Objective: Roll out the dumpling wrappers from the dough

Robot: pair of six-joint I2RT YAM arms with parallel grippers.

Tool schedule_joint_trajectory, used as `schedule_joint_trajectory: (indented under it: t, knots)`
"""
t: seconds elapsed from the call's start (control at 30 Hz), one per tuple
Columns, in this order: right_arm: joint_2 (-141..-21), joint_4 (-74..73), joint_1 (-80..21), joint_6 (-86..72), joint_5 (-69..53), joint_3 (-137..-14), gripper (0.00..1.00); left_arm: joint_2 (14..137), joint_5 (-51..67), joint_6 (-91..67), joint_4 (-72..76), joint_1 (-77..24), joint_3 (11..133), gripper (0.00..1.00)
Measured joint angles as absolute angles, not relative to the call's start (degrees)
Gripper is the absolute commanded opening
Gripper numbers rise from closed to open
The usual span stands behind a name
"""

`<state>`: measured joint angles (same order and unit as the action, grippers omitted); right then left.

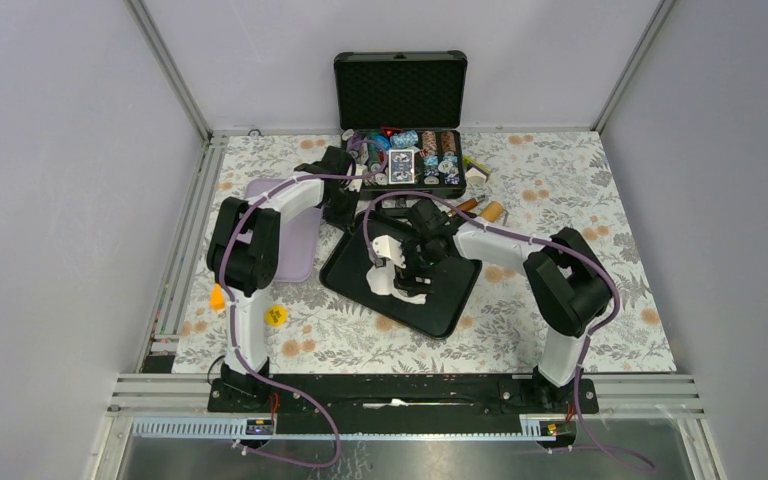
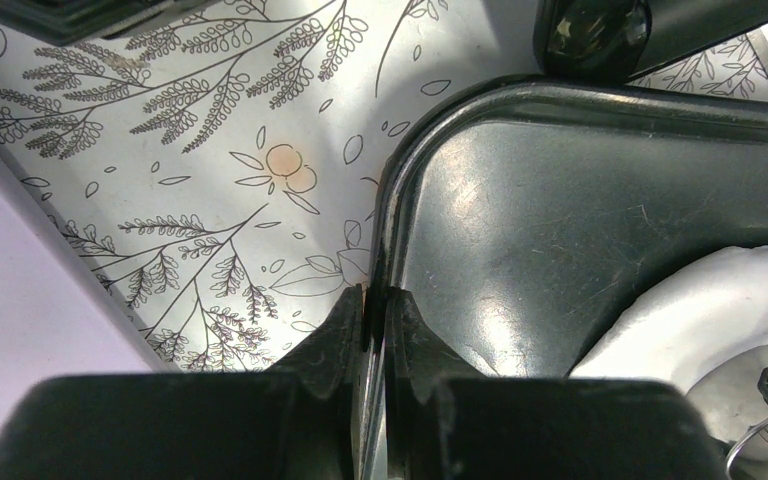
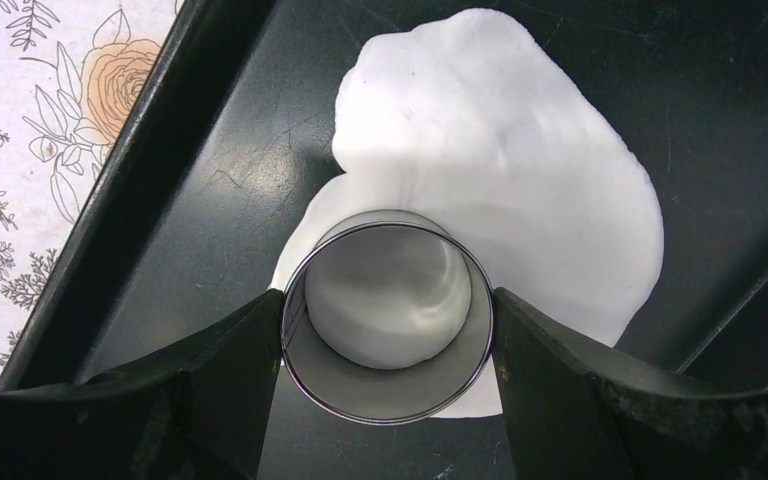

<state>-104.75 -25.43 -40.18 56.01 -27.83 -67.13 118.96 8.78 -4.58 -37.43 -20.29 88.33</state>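
Two grips: the right gripper (image 3: 388, 320) clamps the cutter (image 3: 385, 408) over the near end of the dough (image 3: 505, 150), which stretches away from it; the left gripper (image 2: 374, 318) pinches the tray (image 2: 394, 190).

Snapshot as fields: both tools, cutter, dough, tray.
left tool: shut, pinching the rim of the black tray near a corner
right tool: clamped around the steel ring cutter
cutter position: upright, set on one end of the dough
dough: one flat, irregular sheet lying in the tray
cut through: cannot tell
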Motion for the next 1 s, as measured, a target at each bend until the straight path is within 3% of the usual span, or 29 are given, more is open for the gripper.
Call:
schedule_joint_trajectory:
  t: [1.0]
  knots:
    - [-100.7,-14.3,-44.4,40.8,-16.5,-59.9,0.46,118.4,8.3,-4.6,-38.1,-20.4,88.3,0.00]
